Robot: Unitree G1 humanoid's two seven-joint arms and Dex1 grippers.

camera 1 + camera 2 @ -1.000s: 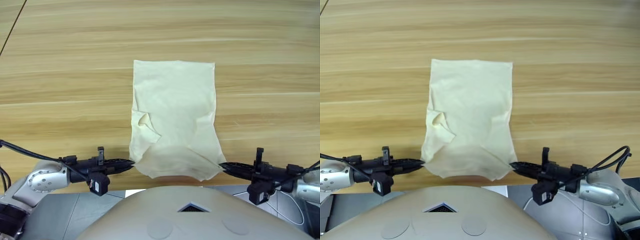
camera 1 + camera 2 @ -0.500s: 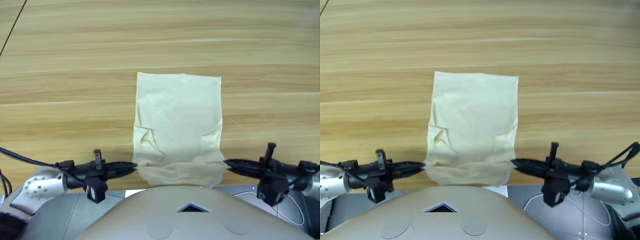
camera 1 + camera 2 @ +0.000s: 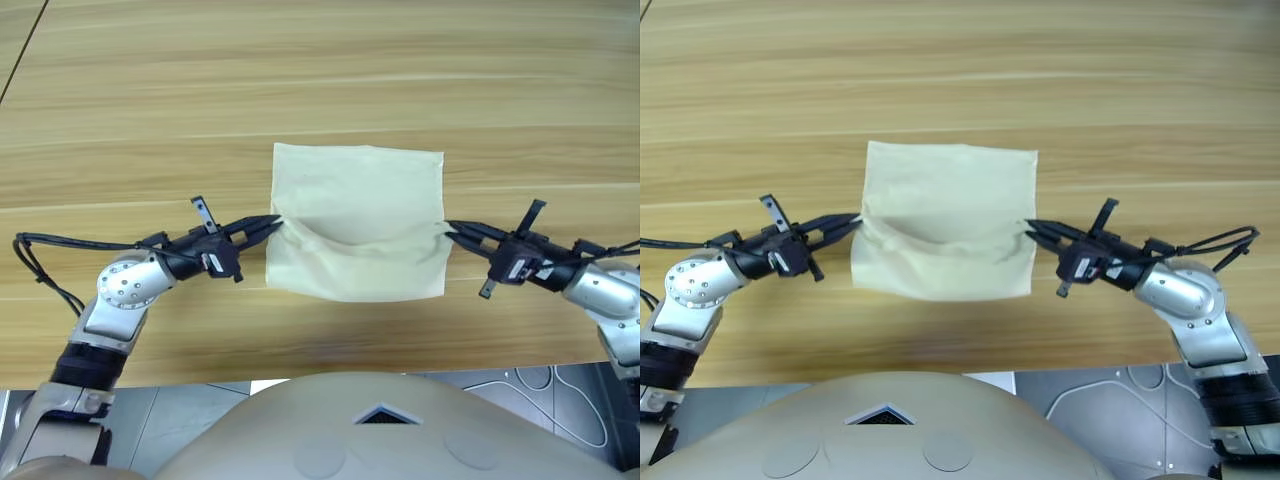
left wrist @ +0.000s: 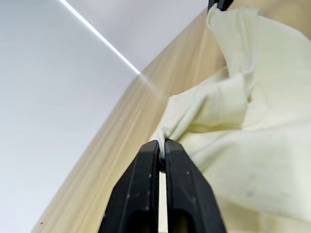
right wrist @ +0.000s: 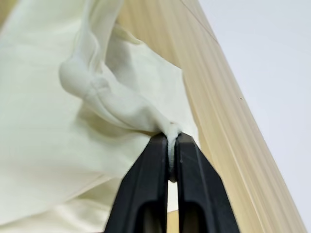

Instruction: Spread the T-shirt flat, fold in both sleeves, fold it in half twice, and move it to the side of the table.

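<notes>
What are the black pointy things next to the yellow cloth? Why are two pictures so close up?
Those are a robot's two hands. Each has two thin black fingers that pinch like tweezers. The two wide pictures come from cameras in the robot's head, looking down at a wooden table. On it lies a pale yellow T-shirt, partly folded. The left hand pinches one side edge and the right hand pinches the opposite edge, both shut on the cloth. The close-up pictures come from little cameras on the wrists, right behind the fingers, so you see them squeezing a bunch of fabric.
</notes>
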